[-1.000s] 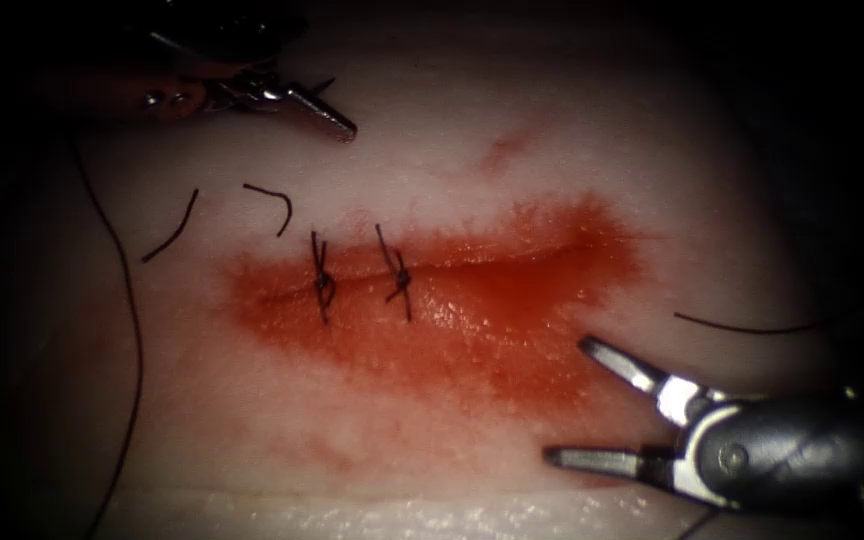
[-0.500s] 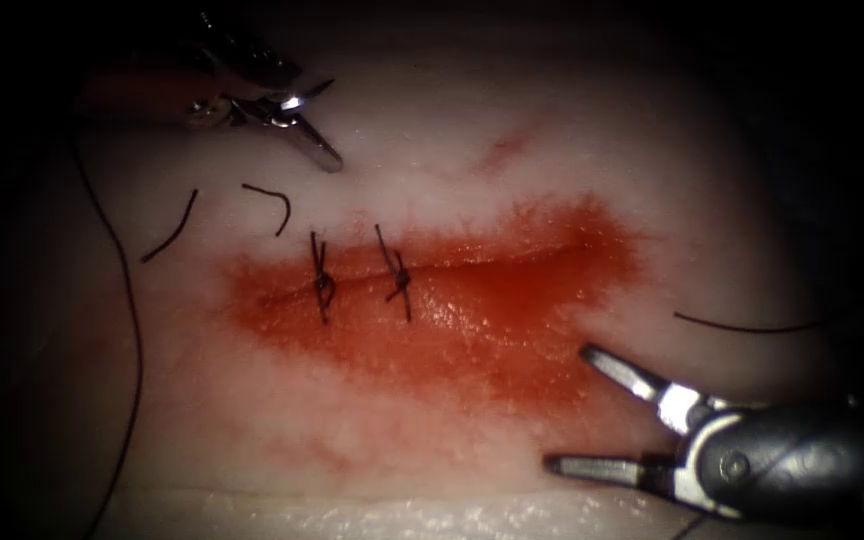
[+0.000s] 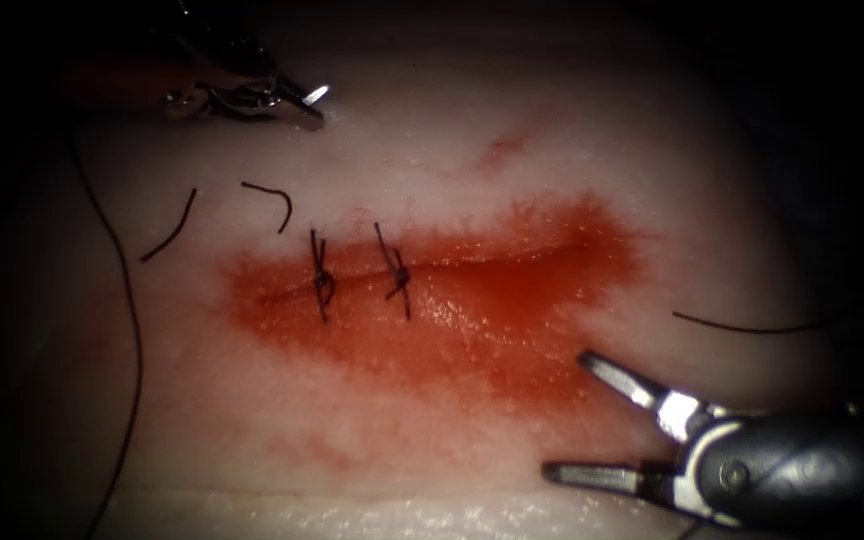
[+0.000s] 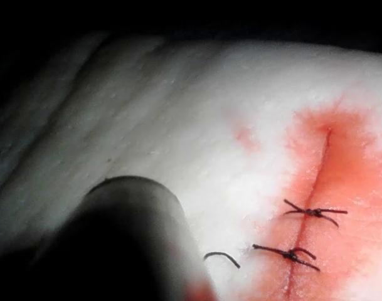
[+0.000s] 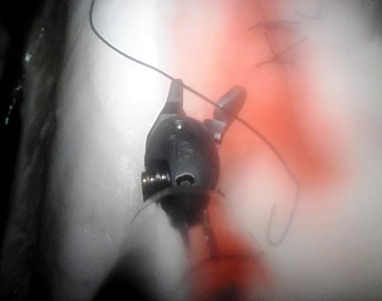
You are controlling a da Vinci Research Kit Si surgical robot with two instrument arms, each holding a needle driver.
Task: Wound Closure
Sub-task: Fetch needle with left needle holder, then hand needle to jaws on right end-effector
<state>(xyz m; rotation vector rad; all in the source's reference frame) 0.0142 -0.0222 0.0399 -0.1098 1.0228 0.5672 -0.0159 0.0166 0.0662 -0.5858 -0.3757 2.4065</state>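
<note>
Spread wide and holding nothing, the right tool (image 3: 577,420) hovers over the tissue (image 3: 432,130) below the right end of the cut (image 3: 512,262). From its own wrist camera, those parted jaws (image 5: 203,100) sit with a strand of thread (image 5: 266,141) crossing in front of them. Up at the far left, the left tool (image 3: 297,100) has its jaws clenched together; I cannot make out anything between them. Two knotted stitches (image 3: 362,275) cross the left part of the cut, amid red fluid (image 3: 472,320). Two cut ends of thread (image 3: 222,215) lie on the tissue left of the stitches. I cannot pick out the needle.
</note>
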